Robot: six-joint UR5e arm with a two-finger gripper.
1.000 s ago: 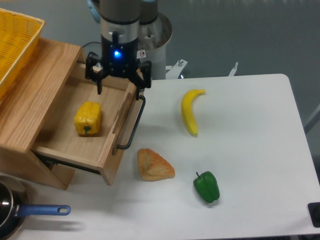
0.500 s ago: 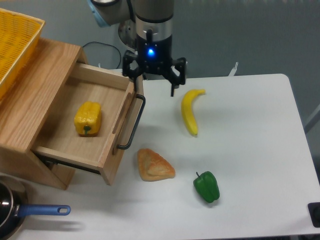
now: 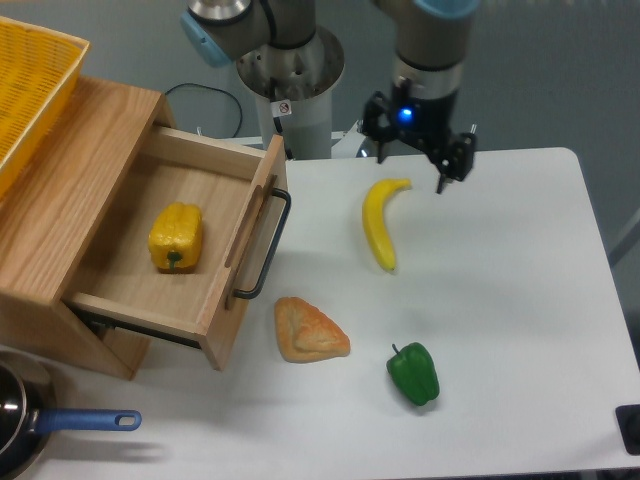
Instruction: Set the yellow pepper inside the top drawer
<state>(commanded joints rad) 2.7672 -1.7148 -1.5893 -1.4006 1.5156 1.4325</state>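
Observation:
The yellow pepper point(image 3: 175, 237) lies on the floor of the top drawer point(image 3: 150, 285), which stands pulled out of the wooden cabinet, its black bar handle facing the table. My gripper point(image 3: 412, 172) hangs over the far side of the table, well right of the drawer and high up near the banana's upper end. Its fingers are spread, it is open, and nothing is between them.
A yellow banana point(image 3: 380, 221), a bread piece point(image 3: 309, 330) and a green pepper point(image 3: 414, 374) lie on the white table point(image 3: 520, 330). A yellow mesh basket point(image 3: 28, 85) sits on the cabinet top. A pan with a blue handle point(image 3: 80, 421) is at the front left.
The gripper has travelled right, from above the drawer's back edge to over the table near the banana. The yellow pepper has stayed put in the drawer.

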